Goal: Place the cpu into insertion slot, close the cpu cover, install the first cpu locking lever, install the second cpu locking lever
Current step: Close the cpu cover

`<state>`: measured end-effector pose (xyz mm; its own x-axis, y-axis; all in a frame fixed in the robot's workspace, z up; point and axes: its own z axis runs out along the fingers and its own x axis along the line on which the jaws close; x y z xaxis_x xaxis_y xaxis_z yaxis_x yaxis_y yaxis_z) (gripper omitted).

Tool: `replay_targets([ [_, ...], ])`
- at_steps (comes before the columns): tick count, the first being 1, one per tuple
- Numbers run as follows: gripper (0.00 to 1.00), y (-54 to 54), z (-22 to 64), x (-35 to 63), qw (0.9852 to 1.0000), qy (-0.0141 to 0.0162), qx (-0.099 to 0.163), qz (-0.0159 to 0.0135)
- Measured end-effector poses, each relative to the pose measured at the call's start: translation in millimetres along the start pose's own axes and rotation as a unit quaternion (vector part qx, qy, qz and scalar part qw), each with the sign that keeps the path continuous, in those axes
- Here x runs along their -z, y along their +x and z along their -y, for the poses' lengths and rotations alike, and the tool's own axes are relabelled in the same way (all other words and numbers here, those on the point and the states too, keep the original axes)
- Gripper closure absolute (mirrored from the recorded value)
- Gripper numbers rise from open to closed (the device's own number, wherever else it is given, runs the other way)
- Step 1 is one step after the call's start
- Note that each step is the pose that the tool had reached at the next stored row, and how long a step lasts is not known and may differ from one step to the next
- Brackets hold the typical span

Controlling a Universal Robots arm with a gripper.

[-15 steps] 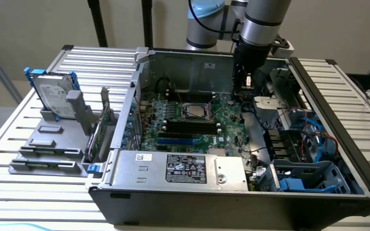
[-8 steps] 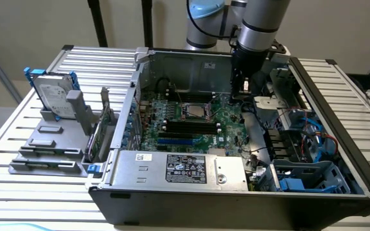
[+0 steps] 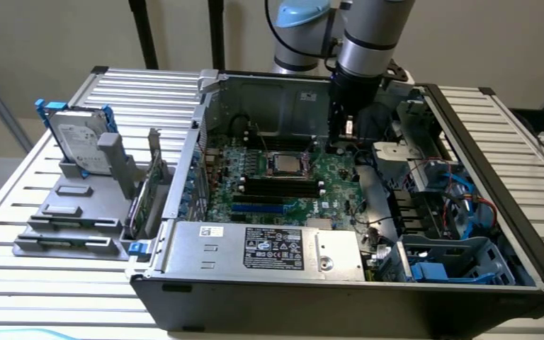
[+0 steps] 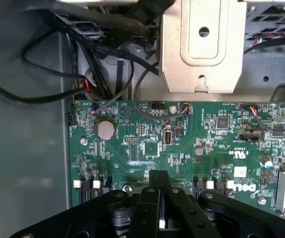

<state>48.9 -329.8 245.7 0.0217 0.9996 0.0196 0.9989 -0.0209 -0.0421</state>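
In the exterior view the insertion slot [image 3: 286, 164] lies in the middle of the green board inside the open computer case. The silver-grey top of the cpu [image 3: 285, 163] shows in it, with a thin metal frame around it. Whether the cpu cover is down I cannot tell. My gripper [image 3: 345, 145] hangs low over the board, a short way to the exterior view's right of the slot and apart from it. In the wrist view my gripper [image 4: 159, 182] has its black fingers [image 4: 151, 198] pressed together over the green board, with nothing held between them.
Black memory slots [image 3: 277, 188] lie just in front of the socket. A grey power supply [image 3: 267, 248] fills the case front. Cables and a blue drive cage [image 3: 452, 262] crowd the exterior view's right. A metal bracket [image 4: 201, 44] and a coin battery [image 4: 105, 129] lie ahead of the fingers.
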Motion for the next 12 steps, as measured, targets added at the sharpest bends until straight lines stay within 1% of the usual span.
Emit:
replay_targets([
  [2, 0.89, -0.1, 4.0, 0.2, 1.0, 0.0012, 0.0, 0.0001],
  [5, 0.89, -0.2, 11.2, 0.5, 1.0, 0.0021, 0.001, 0.0001],
  [12, 0.89, -1.2, 32.9, 0.5, 1.0, 0.0032, 0.001, -0.0001],
])
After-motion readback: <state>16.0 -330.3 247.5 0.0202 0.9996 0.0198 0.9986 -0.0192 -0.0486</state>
